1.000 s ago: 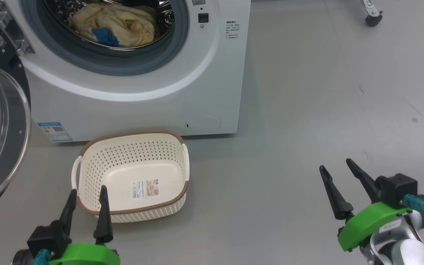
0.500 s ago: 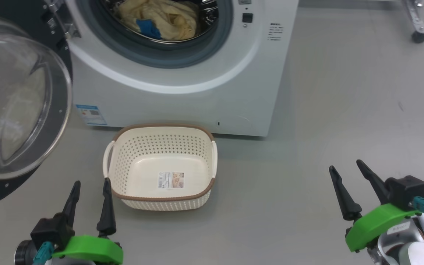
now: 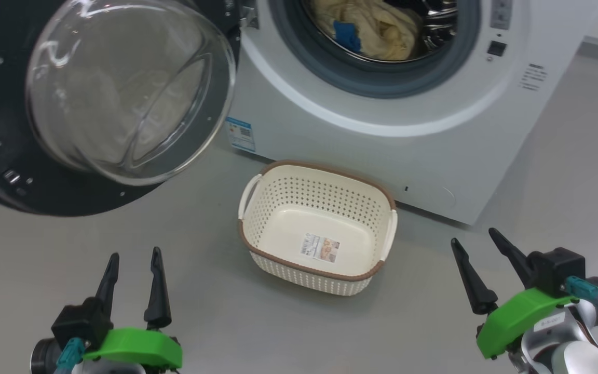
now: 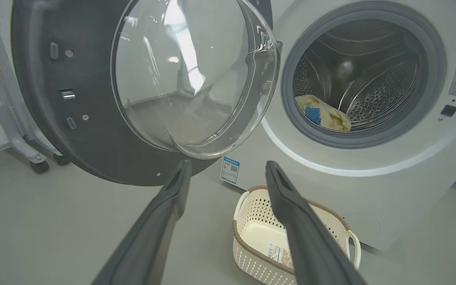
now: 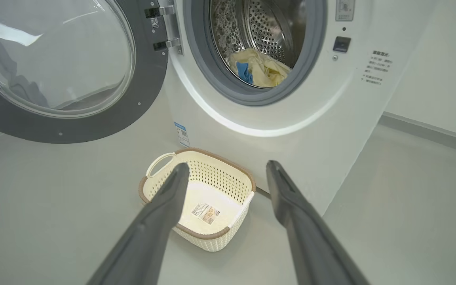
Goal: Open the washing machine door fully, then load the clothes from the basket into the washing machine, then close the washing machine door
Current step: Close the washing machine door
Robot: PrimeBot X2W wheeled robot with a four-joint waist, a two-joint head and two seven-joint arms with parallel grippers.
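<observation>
Grey floor (image 3: 44, 249) holds the empty basket (image 3: 304, 200) by the washing machine (image 3: 382, 150), clothes (image 3: 377, 26) inside it; unloading seems next: left gripper (image 3: 135, 253) or right gripper (image 3: 472, 235), both spread and empty, must take the clothes out past the washing machine door (image 3: 122, 88), wide open at left, into the basket.

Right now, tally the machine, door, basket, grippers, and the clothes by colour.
washing machine: 1
door: 1, open
basket: 1, empty
yellow cloth: 1, in the drum
blue cloth: 1, in the drum
grippers: 2, left gripper and right gripper, jaws open
Total: 7
</observation>
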